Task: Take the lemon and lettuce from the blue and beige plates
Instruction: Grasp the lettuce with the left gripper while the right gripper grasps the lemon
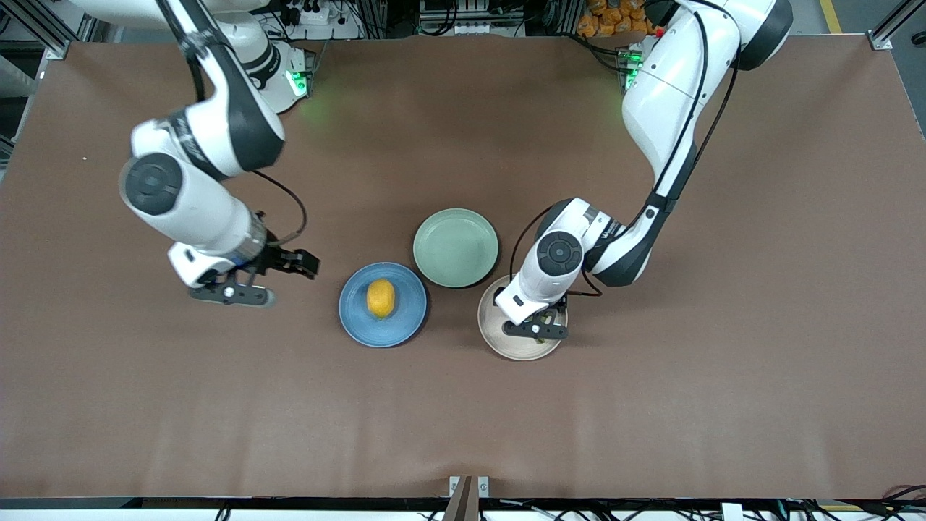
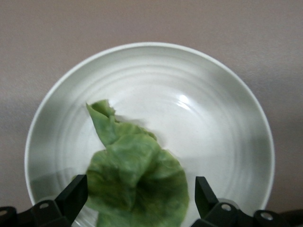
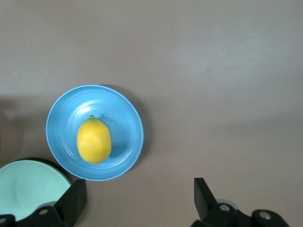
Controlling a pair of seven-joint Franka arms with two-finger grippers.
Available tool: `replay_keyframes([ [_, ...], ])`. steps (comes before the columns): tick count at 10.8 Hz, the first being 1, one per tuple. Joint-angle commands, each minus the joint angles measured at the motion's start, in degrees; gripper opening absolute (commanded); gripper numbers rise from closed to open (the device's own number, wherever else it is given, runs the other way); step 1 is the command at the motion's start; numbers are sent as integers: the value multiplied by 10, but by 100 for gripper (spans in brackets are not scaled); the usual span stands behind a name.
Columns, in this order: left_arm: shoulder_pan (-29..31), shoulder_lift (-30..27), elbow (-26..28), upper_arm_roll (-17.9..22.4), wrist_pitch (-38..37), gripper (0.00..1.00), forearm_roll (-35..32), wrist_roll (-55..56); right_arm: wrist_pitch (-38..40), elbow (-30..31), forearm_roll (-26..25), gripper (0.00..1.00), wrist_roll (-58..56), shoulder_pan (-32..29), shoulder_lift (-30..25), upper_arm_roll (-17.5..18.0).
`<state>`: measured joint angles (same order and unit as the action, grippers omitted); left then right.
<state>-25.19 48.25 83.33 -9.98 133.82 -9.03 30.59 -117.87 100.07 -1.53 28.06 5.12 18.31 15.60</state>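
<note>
Lettuce leaf (image 2: 135, 182) on beige plate (image 2: 227, 104), between spread left hand (image 2: 137, 198) fingers

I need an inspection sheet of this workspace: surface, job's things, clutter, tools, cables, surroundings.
Surface: brown table, bare around the plates.
Job's things: lemon on blue plate; lettuce on beige plate.
Clutter: green plate, nothing in it, farther from the front camera than the other two.
Tools: left tool open, low over the beige plate, fingers either side of the lettuce; right tool open, over bare table toward the right arm's end.
Cables: black cables along both arms.
Surroundings: metal frame and wiring at the table edges.
</note>
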Motion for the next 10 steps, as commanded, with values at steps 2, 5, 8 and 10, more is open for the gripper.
replay_keyframes([
  [2, -21, 11, -5, 14, 9, 100, -29, 18, -61, 0, -4, 100, 53, 25, 45, 5],
  [5, -24, 15, -5, 17, 9, 65, -28, 63, -138, 0, -19, 100, 94, 50, 99, 5],
  [8, -28, 10, -5, 17, 9, 0, -29, 107, -176, 1, -70, 100, 132, 70, 139, 5],
  [10, -27, -3, -5, 17, 7, 0, -30, 112, -205, 1, -120, 100, 168, 81, 168, 5],
])
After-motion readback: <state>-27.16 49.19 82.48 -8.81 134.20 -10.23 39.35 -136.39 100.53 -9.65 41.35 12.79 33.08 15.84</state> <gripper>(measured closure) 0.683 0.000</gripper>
